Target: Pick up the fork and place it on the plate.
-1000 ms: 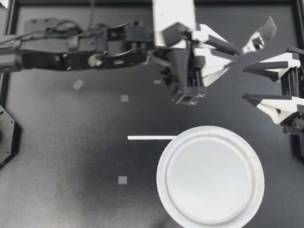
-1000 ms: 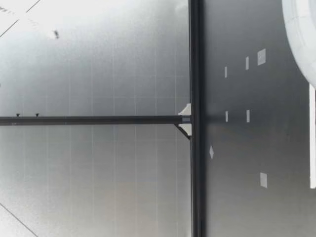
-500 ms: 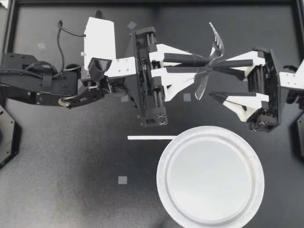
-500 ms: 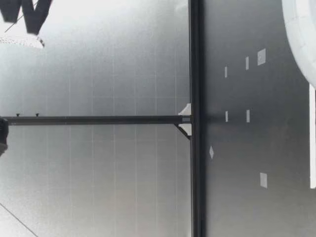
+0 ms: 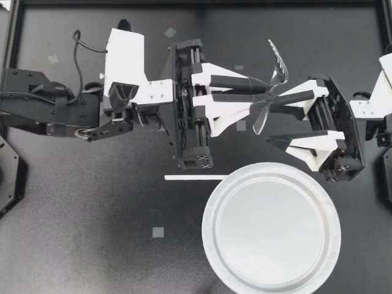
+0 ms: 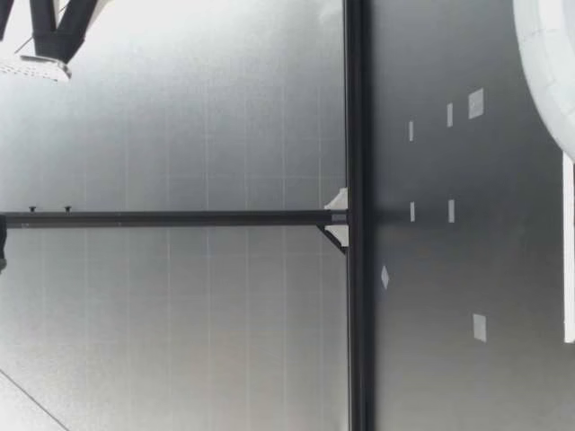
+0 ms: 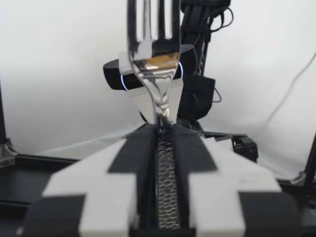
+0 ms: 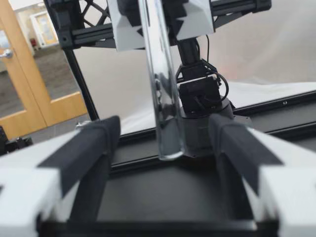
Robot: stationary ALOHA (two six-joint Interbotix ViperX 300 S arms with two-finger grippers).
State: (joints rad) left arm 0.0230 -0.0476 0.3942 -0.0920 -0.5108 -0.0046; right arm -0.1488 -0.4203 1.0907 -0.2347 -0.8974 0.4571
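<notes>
Clamping the metal fork (image 5: 280, 64) tight at mid-handle, my left gripper (image 5: 268, 89) holds it aloft just past the paper plate (image 5: 209, 214); my right gripper (image 5: 270, 122) gapes wide, fingers straddling the handle untouched.

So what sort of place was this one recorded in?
Probably an indoor robotics lab: a black table fenced by a metal frame, with a wooden door to another room beyond it.
</notes>
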